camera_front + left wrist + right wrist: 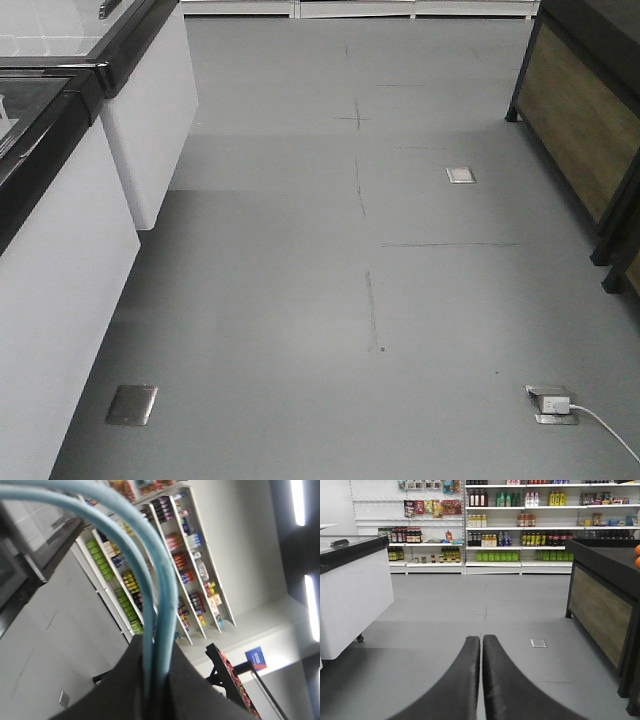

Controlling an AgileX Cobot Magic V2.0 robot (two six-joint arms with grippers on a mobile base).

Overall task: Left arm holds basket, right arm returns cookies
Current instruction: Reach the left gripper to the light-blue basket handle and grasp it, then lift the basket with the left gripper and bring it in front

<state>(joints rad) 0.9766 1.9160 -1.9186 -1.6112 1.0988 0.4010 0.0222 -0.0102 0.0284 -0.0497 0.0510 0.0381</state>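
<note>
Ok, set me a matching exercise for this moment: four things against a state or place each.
Things:
1. left claw
2. right claw
3. white plug
4. green bottles

States or places:
A. shut on nothing
B. in a floor socket
C. clamped on the light blue basket handle
D. low on the back shelving

Pairs: 1-C, 2-A, 3-B, 4-D.

light blue basket (pixel 167 605), seen only as two smooth rounded handle hoops, side by side and touching, arching out of the left gripper (pixel 154 682). pinched between its dark jaws. right gripper (pixel 481 647) black and tapered, fingers pressed together tip to tip.
</note>
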